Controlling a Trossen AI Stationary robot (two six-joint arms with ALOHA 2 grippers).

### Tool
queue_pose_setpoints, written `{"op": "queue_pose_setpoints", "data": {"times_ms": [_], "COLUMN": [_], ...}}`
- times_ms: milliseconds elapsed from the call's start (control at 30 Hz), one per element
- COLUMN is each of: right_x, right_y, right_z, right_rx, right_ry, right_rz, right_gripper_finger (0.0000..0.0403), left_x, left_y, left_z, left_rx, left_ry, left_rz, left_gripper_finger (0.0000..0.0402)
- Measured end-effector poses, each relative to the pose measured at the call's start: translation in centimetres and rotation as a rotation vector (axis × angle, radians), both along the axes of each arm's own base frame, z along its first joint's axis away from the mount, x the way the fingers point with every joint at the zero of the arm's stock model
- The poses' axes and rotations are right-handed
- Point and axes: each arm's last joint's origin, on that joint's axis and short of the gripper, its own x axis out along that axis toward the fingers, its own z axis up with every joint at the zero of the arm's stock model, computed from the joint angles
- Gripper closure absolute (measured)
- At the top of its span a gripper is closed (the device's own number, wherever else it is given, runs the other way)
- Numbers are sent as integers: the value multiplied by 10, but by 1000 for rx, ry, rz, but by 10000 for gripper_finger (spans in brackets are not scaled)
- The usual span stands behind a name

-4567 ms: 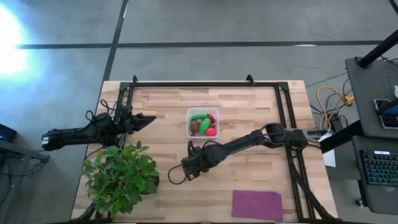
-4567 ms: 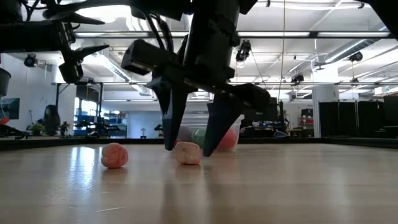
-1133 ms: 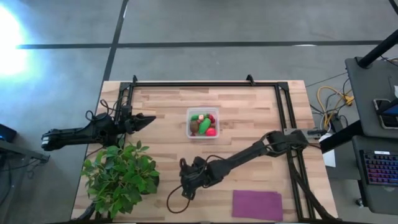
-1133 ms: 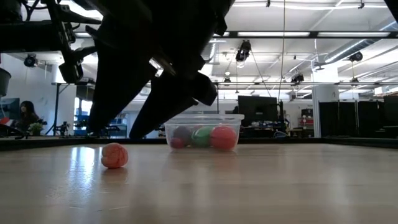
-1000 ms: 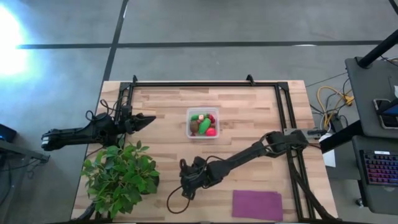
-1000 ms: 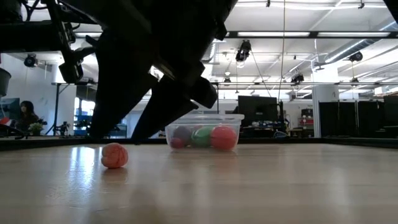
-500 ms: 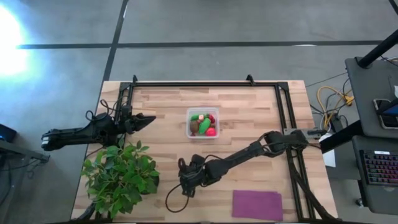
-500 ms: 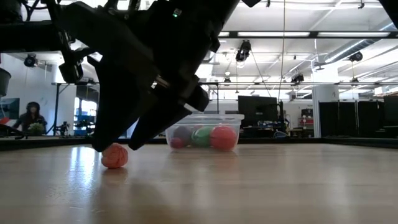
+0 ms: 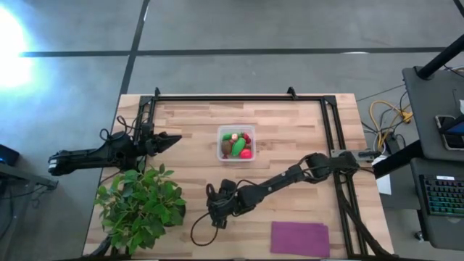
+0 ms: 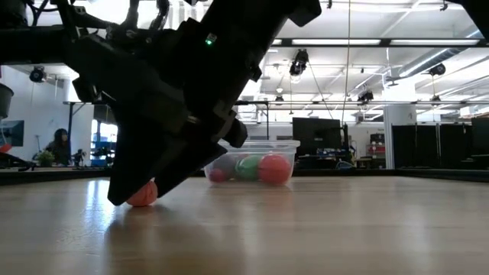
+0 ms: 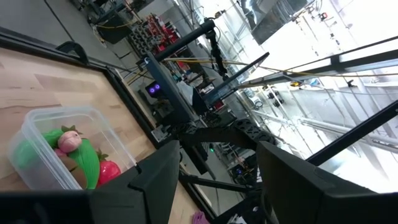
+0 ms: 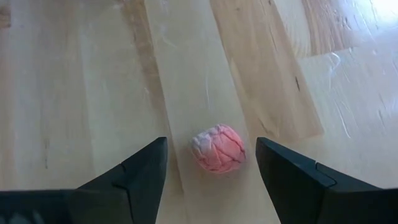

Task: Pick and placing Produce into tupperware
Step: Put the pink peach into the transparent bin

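A small pink wrinkled ball of produce (image 12: pixel 217 148) rests on the wooden table near its near edge; the low view shows the same ball (image 10: pixel 142 193). My right gripper (image 12: pixel 210 142) is open and down at the table, one finger on each side of the ball with a gap to both. The clear tupperware (image 9: pixel 236 143) stands mid-table, also seen in the low view (image 10: pixel 250 162). It holds green, red, pink and brown pieces. My left gripper (image 9: pixel 174 138) waits open at the table's left, pointing at the tupperware (image 11: pixel 37 134).
A leafy green plant (image 9: pixel 141 206) stands at the near left corner, close to my right gripper. A flat purple mat (image 9: pixel 299 238) lies by the near edge to the right. A black frame rail (image 9: pixel 239 97) runs along the far edge. A person (image 10: pixel 59 145) sits in the room beyond.
My right gripper has come down toward the table and the pink ball, staying open. Its fingers, which hung above the ball a second ago, now stand on either side of it. The ball has kept its place.
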Motion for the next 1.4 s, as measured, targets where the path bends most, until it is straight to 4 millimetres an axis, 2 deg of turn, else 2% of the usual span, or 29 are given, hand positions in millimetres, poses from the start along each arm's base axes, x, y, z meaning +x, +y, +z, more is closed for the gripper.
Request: {"op": "queue_pose_setpoints", "data": {"times_ms": [333, 733, 1067, 1400], "right_x": [0, 2, 1, -2], "right_y": [-1, -6, -7, -7], "right_z": [0, -2, -3, -4], "right_rx": [-2, -29, -32, -37], "right_ry": [1, -5, 2, 38], "right_rz": [-3, -31, -32, -35], "right_gripper_finger": [178, 227, 238, 289], "left_x": [0, 0, 0, 0], "left_y": [0, 0, 0, 0], "left_z": [0, 0, 0, 0], "left_rx": [0, 0, 0, 0], "left_ry": [0, 0, 0, 0], "left_rz": [0, 0, 0, 0], "left_gripper_finger": [201, 201, 201, 201]}}
